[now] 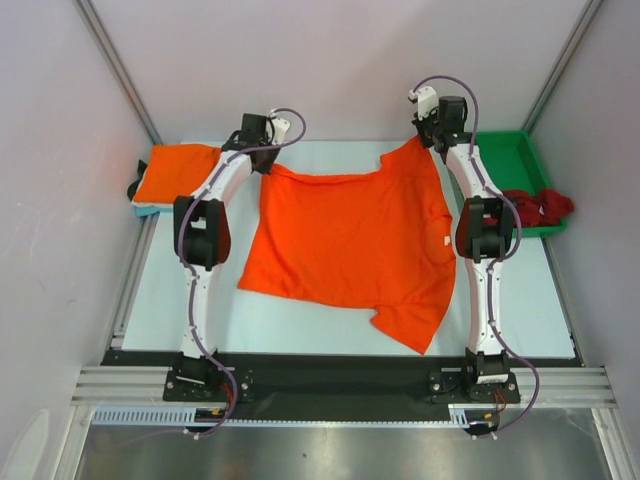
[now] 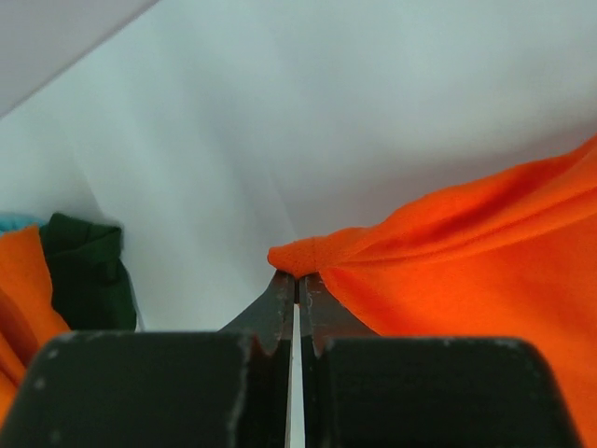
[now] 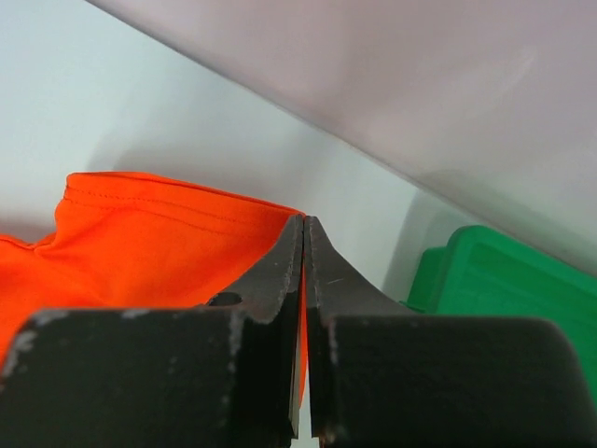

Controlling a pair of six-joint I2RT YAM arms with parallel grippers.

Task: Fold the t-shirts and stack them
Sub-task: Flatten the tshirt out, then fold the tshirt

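Pinching the orange t-shirt (image 1: 345, 240) spread mid-table by its far corners, my left gripper (image 2: 297, 277) and right gripper (image 3: 304, 222) both clamped on cloth, folded orange tee (image 1: 175, 172) far left, green tray (image 1: 512, 150) holding dark red tee (image 1: 537, 207) far right.

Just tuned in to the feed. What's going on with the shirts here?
Both arms are on the spread-out orange t-shirt: the left gripper is shut on its far left corner, the right gripper on its far right corner. It lies mostly flat, not yet folded. A folded orange t-shirt sits at the far left; a dark red t-shirt lies crumpled at the near end of the green tray.
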